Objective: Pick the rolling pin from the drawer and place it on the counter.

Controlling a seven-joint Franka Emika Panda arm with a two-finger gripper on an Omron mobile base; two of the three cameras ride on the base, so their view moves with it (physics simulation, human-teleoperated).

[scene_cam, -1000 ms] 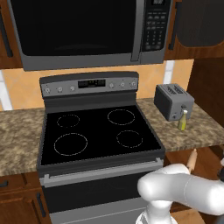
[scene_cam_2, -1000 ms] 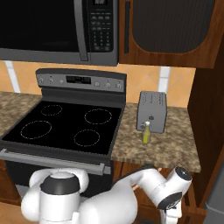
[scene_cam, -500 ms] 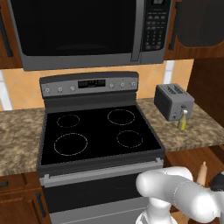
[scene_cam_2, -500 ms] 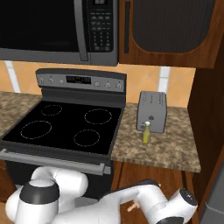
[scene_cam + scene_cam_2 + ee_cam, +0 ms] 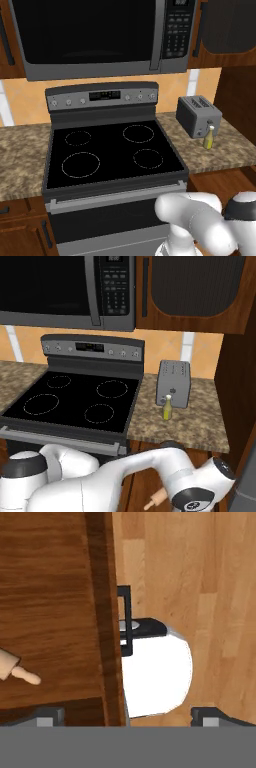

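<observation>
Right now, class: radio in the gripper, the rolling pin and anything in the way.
Gripper open, empty, straddling the drawer front edge. Rolling pin lies in the drawer, off to one side, untouched. Drawer edge between them.

Base views flanking stovetop [image 5: 112,152]; hand view downward

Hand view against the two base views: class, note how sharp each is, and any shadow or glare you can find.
Hand view: soft and grainy, the rolling pin cut by the picture's edge inside the drawer, no hard shadow. Left base view: crisp, a faint sheen on the microwave door. Right base view: the toaster and bottle cast only weak shadows on the counter.
</observation>
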